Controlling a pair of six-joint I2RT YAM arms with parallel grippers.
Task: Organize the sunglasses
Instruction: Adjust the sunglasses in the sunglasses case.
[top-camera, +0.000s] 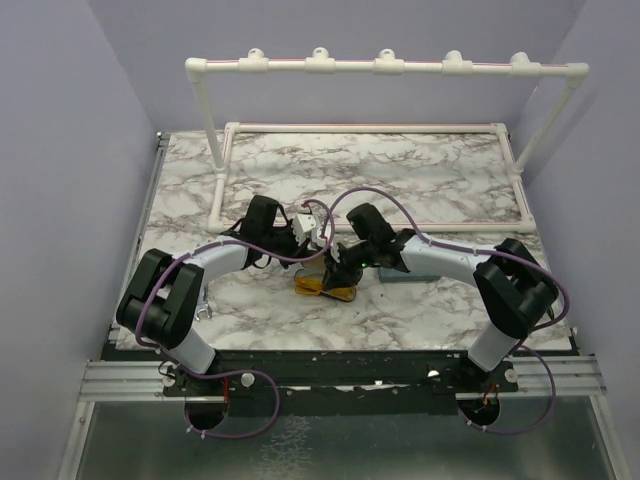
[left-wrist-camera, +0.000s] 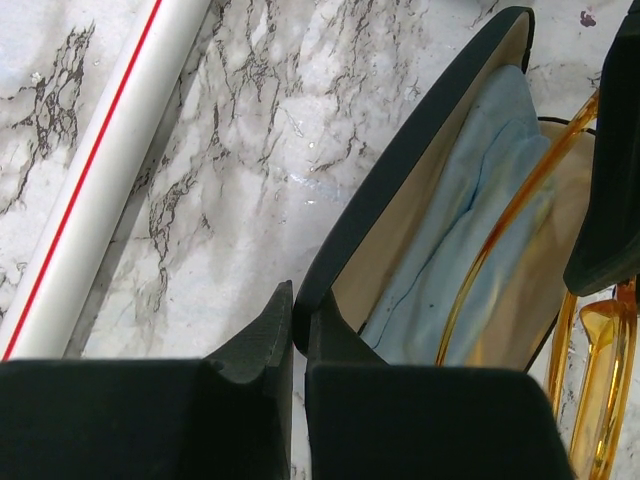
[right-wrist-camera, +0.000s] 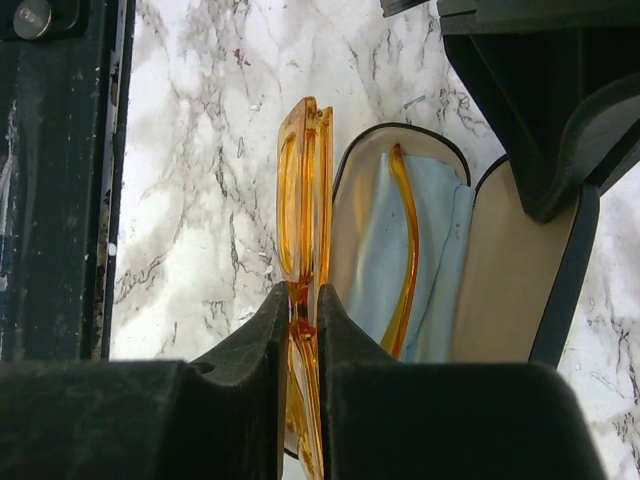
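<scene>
A: Starting nearest, at 6 o'clock on the marble table (top-camera: 420, 180)?
B: Left arm (top-camera: 165, 300) and right arm (top-camera: 510, 290), bolted at that edge. Elbows out toward 8 and 4 o'clock, forearms reaching in to meet near mid-table.
A: And the right gripper (right-wrist-camera: 302, 295) — spread or closed?
B: Closed, pinching the yellow-orange sunglasses (right-wrist-camera: 305, 180) by the front frame, held edge-on and upright between the fingers.
A: Whereabouts on the table?
B: Mid-table, a little toward 6 o'clock from centre, right against the black oval case (left-wrist-camera: 400, 165). One temple arm (right-wrist-camera: 408, 240) reaching into the open case, lying on the blue cloth (left-wrist-camera: 480, 200) inside. Case at 3 o'clock of the front frame in the right wrist view.
A: And the left gripper (left-wrist-camera: 298, 315)?
B: Pressed together on the case's black rim, nipping it at one end of the open shell. Coming in from 9 o'clock in the top view.
A: Farther back?
B: More marble, then the white pipe frame (top-camera: 385, 66) across 12 o'clock — one red-striped tube of it at 10 o'clock in the left wrist view.
</scene>
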